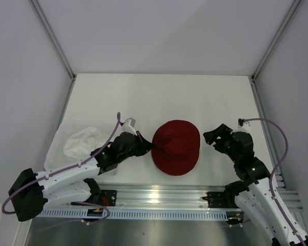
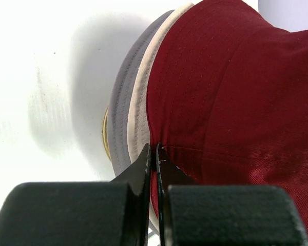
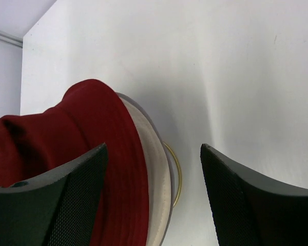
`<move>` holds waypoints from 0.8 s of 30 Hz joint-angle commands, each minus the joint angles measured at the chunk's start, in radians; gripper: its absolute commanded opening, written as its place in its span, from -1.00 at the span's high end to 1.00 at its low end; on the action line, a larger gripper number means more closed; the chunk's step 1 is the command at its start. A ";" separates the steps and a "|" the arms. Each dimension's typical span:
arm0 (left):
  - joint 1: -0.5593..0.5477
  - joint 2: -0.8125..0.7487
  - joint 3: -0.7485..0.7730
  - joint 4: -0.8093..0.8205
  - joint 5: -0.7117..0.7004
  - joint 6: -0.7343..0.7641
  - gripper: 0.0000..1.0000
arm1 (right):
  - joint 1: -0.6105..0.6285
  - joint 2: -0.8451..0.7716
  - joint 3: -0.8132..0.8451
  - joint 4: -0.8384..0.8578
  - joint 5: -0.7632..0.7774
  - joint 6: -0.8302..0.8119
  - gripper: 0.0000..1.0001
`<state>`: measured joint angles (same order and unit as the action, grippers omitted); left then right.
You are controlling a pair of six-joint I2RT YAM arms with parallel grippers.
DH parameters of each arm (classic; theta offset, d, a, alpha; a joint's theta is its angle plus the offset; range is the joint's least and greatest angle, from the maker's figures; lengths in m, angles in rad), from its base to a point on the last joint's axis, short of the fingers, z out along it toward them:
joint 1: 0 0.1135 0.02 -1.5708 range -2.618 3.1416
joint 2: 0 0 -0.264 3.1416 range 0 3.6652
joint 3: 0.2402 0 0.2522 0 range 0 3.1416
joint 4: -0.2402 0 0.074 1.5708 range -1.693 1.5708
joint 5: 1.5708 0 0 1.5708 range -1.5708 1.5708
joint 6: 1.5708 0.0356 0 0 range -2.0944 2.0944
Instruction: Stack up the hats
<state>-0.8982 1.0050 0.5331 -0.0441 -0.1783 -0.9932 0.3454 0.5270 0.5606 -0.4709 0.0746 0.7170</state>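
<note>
Top view: you see the dark red hat (image 1: 175, 147) lying crown up in the middle of the white table (image 1: 143, 97), between your two arms.
Beige hat: in the left wrist view the beige hat (image 2: 138, 97) sits directly under the red one. Its cream brim and a separate grey brim under it show as bands along the edge of the red brim.
White hat: the white hat (image 1: 82, 142) lies crumpled in the clear tray (image 1: 54, 147) at the left edge of the table, well apart from the others.
Left gripper: your left gripper (image 1: 150, 145) is at the left edge of the red hat. Its fingers are pressed almost together with red brim cloth pinched in the thin slit between them. You cannot tell whether the beige brim is caught as well.
Right gripper: your right gripper (image 1: 211, 137) hangs just beside the right side of the red hat, fingers spread wide and touching nothing you can see. In its own view the edges of the stacked brims fall between the fingers.
Yellow edge: a thin yellowish curved edge (image 3: 177, 174) peeks out from under the beige brim in both wrist views. You cannot tell what it belongs to.
</note>
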 commanded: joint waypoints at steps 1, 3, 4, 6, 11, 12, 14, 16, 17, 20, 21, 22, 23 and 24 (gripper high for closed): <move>-0.008 0.000 0.016 -0.079 -0.029 0.045 0.96 | 0.000 0.030 -0.037 0.230 -0.002 0.038 -0.51; -0.008 0.003 0.013 -0.065 -0.023 0.044 0.96 | 0.001 0.065 -0.044 0.300 -0.041 0.052 -0.51; -0.008 0.004 0.013 -0.063 -0.021 0.044 0.96 | 0.001 0.076 -0.048 0.326 -0.059 0.052 -0.51; -0.008 0.004 0.010 -0.063 -0.018 0.042 0.97 | 0.000 0.094 -0.059 0.397 -0.104 0.067 -0.51; -0.008 0.004 0.019 -0.063 -0.023 0.047 0.97 | 0.000 0.152 -0.067 0.459 -0.110 0.087 -0.48; -0.008 0.003 0.022 -0.065 -0.023 0.050 0.97 | 0.000 0.162 -0.062 0.459 -0.110 0.088 -0.48; -0.008 0.004 0.028 -0.065 -0.021 0.056 0.97 | 0.001 0.197 -0.062 0.460 -0.116 0.091 -0.48; -0.008 0.012 0.034 -0.057 -0.013 0.059 0.96 | 0.000 0.220 -0.068 0.474 -0.125 0.093 -0.49; -0.008 0.017 0.039 -0.053 -0.010 0.059 0.96 | 0.001 0.246 -0.073 0.497 -0.131 0.096 -0.50; -0.008 0.035 0.050 -0.039 0.010 0.061 0.97 | 0.001 0.301 -0.080 0.538 -0.179 0.120 -0.49; -0.008 0.040 0.053 -0.037 0.010 0.064 0.97 | 0.000 0.313 -0.080 0.546 -0.179 0.121 -0.47; -0.008 0.043 0.054 -0.039 0.014 0.065 0.98 | 0.001 0.324 -0.076 0.551 -0.206 0.130 -0.44; -0.008 0.049 0.059 -0.040 0.017 0.067 0.98 | 0.000 0.332 -0.073 0.558 -0.219 0.133 -0.42; -0.008 0.050 0.065 -0.042 0.017 0.070 0.99 | 0.003 0.341 -0.071 0.566 -0.225 0.142 -0.39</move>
<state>-0.8997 1.0386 0.5636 -0.0555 -0.1722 -0.9657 0.3454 0.8520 0.4843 0.0071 -0.0982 0.8299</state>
